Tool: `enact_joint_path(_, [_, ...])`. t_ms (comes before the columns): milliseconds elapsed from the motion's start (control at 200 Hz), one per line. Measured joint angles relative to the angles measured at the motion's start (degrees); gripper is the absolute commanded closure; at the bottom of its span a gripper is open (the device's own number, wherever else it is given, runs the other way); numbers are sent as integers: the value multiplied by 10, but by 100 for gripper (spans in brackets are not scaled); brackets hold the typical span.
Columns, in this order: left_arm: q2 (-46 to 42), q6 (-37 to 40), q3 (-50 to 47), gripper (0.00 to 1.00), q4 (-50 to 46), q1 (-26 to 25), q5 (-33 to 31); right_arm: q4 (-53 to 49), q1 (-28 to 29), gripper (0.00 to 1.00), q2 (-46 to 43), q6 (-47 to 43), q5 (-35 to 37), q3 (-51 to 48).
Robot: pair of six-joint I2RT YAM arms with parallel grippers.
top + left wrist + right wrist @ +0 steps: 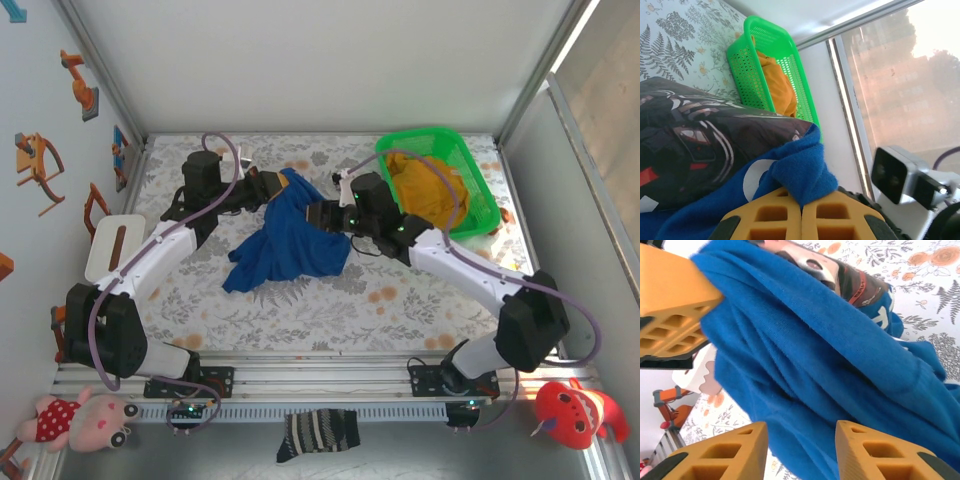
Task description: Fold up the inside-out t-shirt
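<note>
The royal-blue inside-out t-shirt (290, 245) hangs bunched over the middle of the floral table, its dark print partly showing (685, 145). My left gripper (274, 188) is shut on a fold at the shirt's upper edge; in the left wrist view the yellow pads (775, 215) meet with blue cloth (802, 172) pinched between them. My right gripper (318, 215) sits just right of the hanging cloth. In the right wrist view its fingers (740, 452) stand apart, with a thick drape of the shirt (810, 370) between and beyond them. The left gripper's fingers (670, 305) show at the upper left there.
A green basket (420, 136) with a mustard-yellow garment (430, 190) stands at the back right, close behind the right arm. A white box (112, 245) lies at the left edge. A striped sock (317, 433) and plush toys (80, 420) lie by the near rail.
</note>
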Motion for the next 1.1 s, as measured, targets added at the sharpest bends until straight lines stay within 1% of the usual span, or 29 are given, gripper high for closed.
enact_joint_path(145, [0,0,0,100,0,-3,1,4,1,58,65,2,7,37])
enact_joint_path(225, [-1,0,-5,100,2,-6,2,6,0,68,94,3,15,57])
enact_joint_path(285, [-2,0,-10,100,4,-7,3,9,-2,79,109,8,20,68])
enact_joint_path(335, [-4,0,-16,100,5,-7,3,14,-5,81,114,14,21,70])
enact_joint_path(351, [-5,0,-18,100,5,-7,3,14,-7,81,115,14,21,70])
enact_joint_path(371, [-6,0,-20,100,5,-7,3,14,-9,77,115,15,21,70])
enact_joint_path(436, [-8,0,-26,100,9,-6,4,17,-19,62,114,15,18,70])
enact_joint_path(481, [-9,0,-31,100,12,-6,6,18,-24,58,112,14,12,70])
enact_joint_path(591, [-9,0,-41,100,25,-6,9,19,-33,58,110,17,4,73])
enact_joint_path(896, [-9,-2,-44,100,35,-5,10,35,-33,58,111,28,-27,85])
enact_joint_path(1001, [-9,-2,-44,100,36,-3,12,57,-31,57,111,38,-31,71])
enact_joint_path(1102, [-9,-4,-44,100,36,-3,12,77,-29,60,116,47,-36,49])
